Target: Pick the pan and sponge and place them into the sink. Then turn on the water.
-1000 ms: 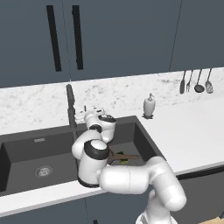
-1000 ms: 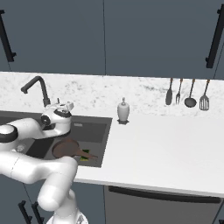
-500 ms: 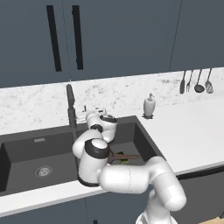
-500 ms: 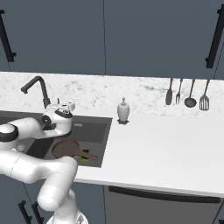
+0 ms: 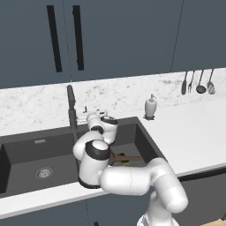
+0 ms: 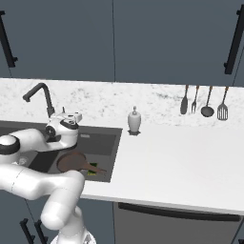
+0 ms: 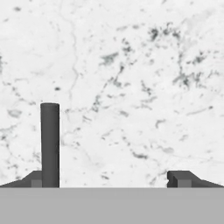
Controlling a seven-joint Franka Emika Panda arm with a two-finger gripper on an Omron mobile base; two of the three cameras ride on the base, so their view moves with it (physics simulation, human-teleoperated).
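Your gripper [image 7: 109, 179] stands wide open and empty beside the faucet [image 5: 71, 107]. Below the faucet, the pan [image 6: 71, 161] lies in the sink [image 5: 26, 152], with the sponge [image 6: 96, 168] against its handle side.

pan [image 6: 71, 161]: reddish-brown, flat in sink [image 6: 107, 143] below jaws | sponge [image 6: 94, 168]: green, beside pan handle | faucet lever [image 7: 50, 144]: upright by left jaw

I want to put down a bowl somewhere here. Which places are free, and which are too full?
Free: the white counter between the soap dispenser and the hanging utensils, and the sink's left basin around its drain. Crowded: the right basin holds the pan and sponge, with the arm and end effector by the faucet.
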